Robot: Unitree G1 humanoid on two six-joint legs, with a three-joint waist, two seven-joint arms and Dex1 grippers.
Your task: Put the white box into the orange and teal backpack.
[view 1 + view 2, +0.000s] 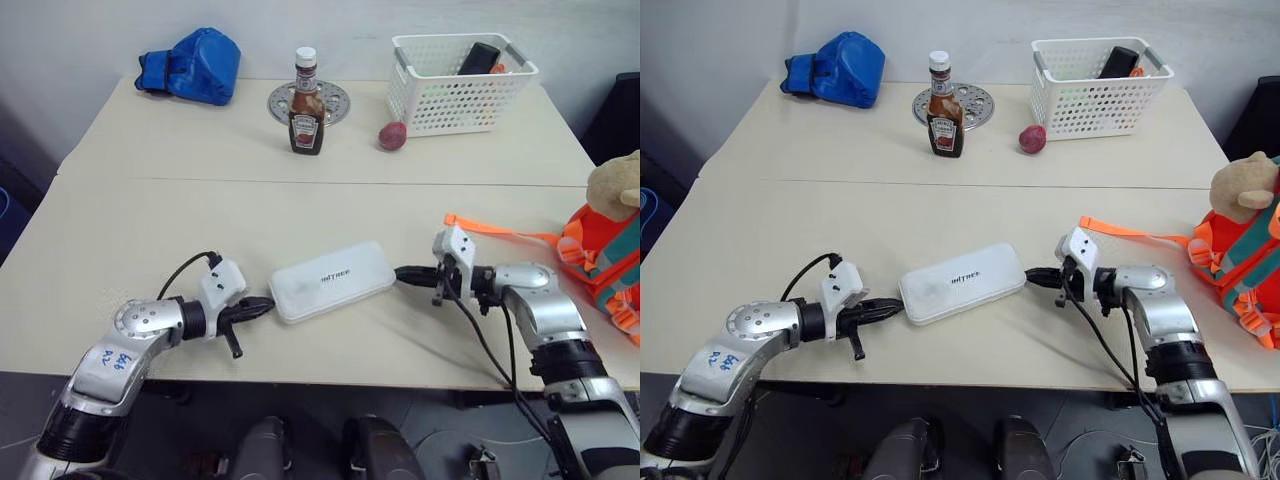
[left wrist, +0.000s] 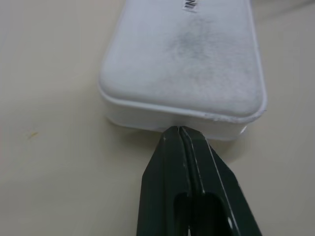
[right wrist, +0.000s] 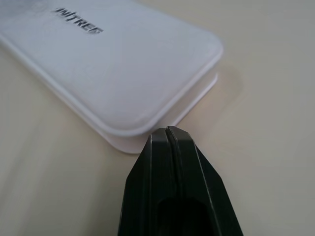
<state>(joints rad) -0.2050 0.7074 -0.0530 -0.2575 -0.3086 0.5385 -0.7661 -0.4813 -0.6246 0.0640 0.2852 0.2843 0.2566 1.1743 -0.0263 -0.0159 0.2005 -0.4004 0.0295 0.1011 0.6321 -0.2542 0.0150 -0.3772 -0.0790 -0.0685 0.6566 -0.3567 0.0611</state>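
The white box [image 1: 332, 280] lies flat on the table near its front edge, lettering up. My left gripper [image 1: 262, 306] is shut, its black tip pressed against the box's left end [image 2: 177, 123]. My right gripper [image 1: 402, 273] is shut too, its tip against the box's right end [image 3: 162, 129]. Neither pair of fingers has anything between them; the box sits squeezed between the two tips. The orange and teal backpack [image 1: 606, 262] rests at the table's right edge, a tan plush toy [image 1: 618, 184] on top, an orange strap [image 1: 495, 229] trailing toward my right arm.
At the back of the table stand a ketchup bottle [image 1: 306, 104] in front of a round metal trivet [image 1: 330, 101], a blue boxing glove, a red ball-like item [image 1: 392, 135] and a white perforated basket [image 1: 460, 82] holding dark items.
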